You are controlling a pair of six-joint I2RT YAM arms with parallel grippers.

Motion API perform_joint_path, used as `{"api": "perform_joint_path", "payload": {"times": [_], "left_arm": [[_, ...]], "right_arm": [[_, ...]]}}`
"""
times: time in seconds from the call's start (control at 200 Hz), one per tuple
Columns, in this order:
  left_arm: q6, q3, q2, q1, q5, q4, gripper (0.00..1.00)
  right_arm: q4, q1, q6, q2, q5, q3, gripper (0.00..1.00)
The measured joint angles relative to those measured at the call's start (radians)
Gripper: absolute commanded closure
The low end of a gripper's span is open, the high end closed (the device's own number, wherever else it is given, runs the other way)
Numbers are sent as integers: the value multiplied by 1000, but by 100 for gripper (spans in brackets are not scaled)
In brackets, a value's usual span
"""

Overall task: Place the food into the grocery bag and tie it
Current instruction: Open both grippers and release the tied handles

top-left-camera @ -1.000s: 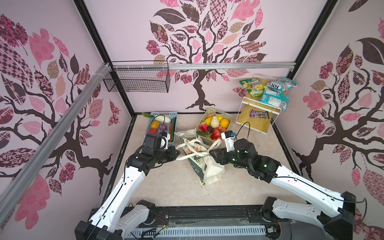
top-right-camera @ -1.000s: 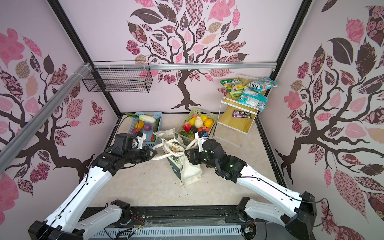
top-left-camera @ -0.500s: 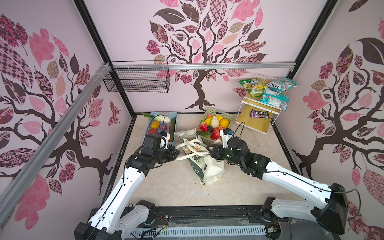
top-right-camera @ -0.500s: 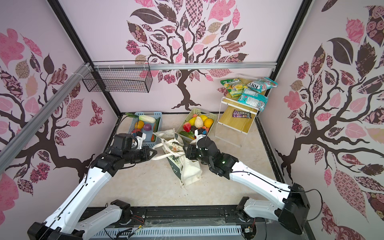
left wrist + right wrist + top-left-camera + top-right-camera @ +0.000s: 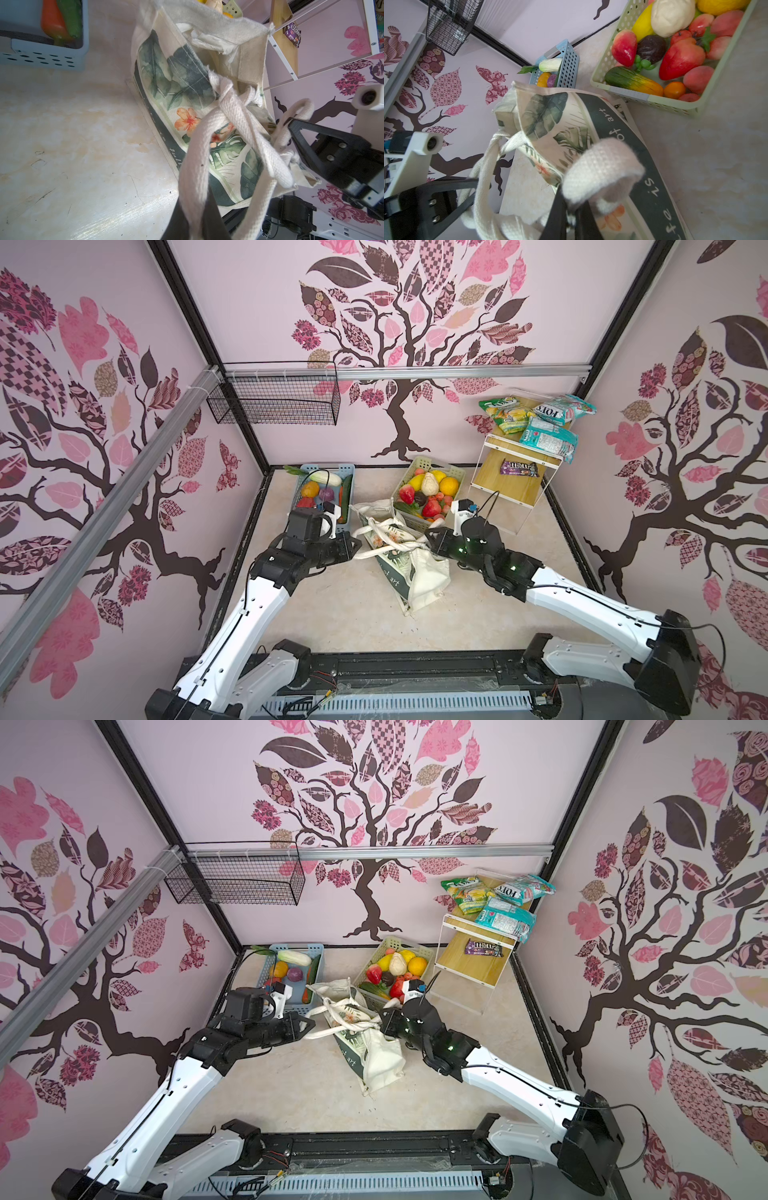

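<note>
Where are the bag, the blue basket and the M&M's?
bag [image 5: 430, 574], in a top view, its cream side.
blue basket [image 5: 343, 467], in a top view, its far rim.
M&M's packet [image 5: 519, 468], in a top view, its middle.

Grocery bag [image 5: 411, 572], dark band, frame centre: "art" in both top views; "of art" in the right wrist view [image 5: 623, 133]. Candy bag [image 5: 555, 408], upper right: "FOX'S". Packet [image 5: 520, 467] on the shelf [image 5: 498, 485]: "m&m's".

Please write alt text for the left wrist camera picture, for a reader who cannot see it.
The left tool is shut on one thick cream handle of the leaf-printed grocery bag, while the right tool grips the other handle opposite. The handles cross over the bag, which rests on a beige table near a blue basket.
</note>
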Motion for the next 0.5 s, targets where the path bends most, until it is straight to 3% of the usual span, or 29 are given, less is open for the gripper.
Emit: {"api": "perform_joint_path", "payload": {"times": [0.12,0.29,0.5], "left_arm": [[0,-12,-17,15,4,2,95],[-13,-64,-64,108,50,8,97],[-21,-100,-61,119,87,38,97]], "right_arm": [[15,-12,77,-60,6,-50,100],[4,-6,155,-127,43,-73,100],[-6,-5,188,-123,55,-76,100]]}}
